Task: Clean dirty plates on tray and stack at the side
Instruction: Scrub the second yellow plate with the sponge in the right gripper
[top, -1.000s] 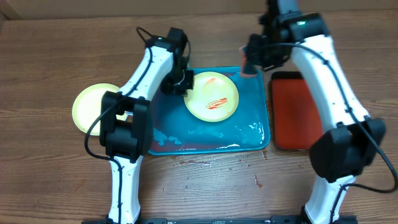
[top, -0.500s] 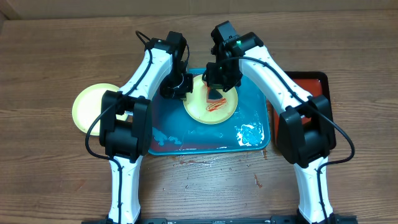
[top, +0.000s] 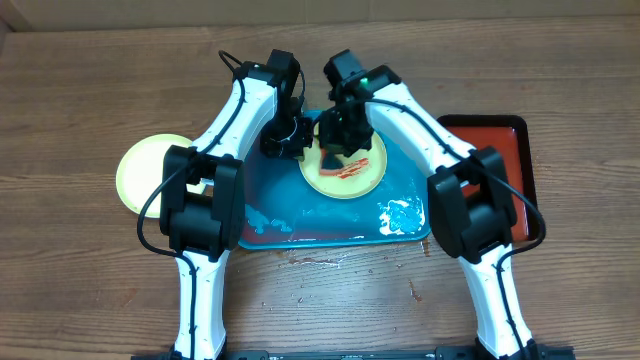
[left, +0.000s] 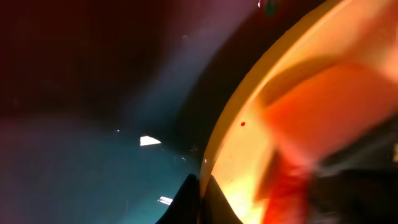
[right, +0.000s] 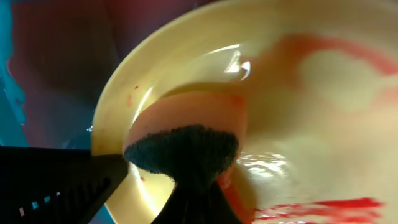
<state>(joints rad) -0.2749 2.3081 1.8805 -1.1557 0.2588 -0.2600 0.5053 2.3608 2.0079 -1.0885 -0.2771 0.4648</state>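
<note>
Right gripper (top: 341, 138): clamped on a sponge (right: 186, 134), dark scouring face toward the wrist camera, pale side pressed flat into the plate (top: 362, 180). Contact is on the plate's far-left part, just inside the rim.

Sauce streak (top: 349, 171): lies toward the plate's centre, on the near-right side of the sponge. Its long axis runs roughly left-right in the overhead view, slightly tilted. The right wrist view also shows fainter red smears beyond the sponge. Judgement: the next wipe must pull toward the centre along that axis, and the right arm is already on it.

Plate sits in the far-centre part of the tray (top: 300, 228), which is wet, with a white foamy patch in its near-right corner.

Left gripper (top: 284, 140): at the plate's left rim. It is shut, but its wrist view is too close and blurred to tell whether it grips the rim.

Pose: both forearms reach up from folded elbows, wrists tipped down, converging over the plate.

Second plate (top: 141, 172) rests on the table (top: 80, 280), left of the tray. Red tray (top: 506, 150) lies to the right.
</note>
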